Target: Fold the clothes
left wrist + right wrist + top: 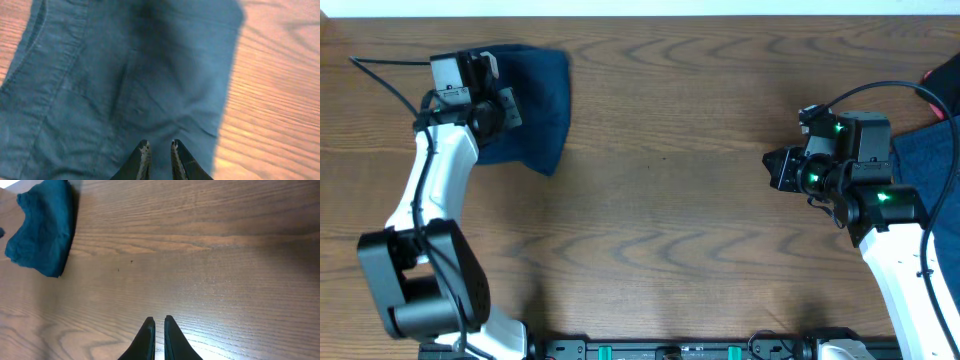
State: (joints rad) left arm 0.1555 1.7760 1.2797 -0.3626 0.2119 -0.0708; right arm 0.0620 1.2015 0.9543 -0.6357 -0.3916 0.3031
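Note:
The clothes (538, 100) lie as a folded navy bundle at the table's far left; the same clothes (125, 75) fill the left wrist view, seams and a pocket edge showing. My left gripper (159, 145) hovers low over this cloth, its jaws a small gap apart with nothing between them. From overhead the left gripper (492, 68) sits on the bundle's left part. My right gripper (775, 168) hangs over bare wood at the right, shut and empty. In the right wrist view, the right gripper (158, 320) points toward the distant clothes (42, 230).
More dark blue fabric (932, 150) lies at the table's right edge behind the right arm, with a red item (942, 72) above it. A black cable (380, 70) runs left of the left arm. Bare wood spans the middle.

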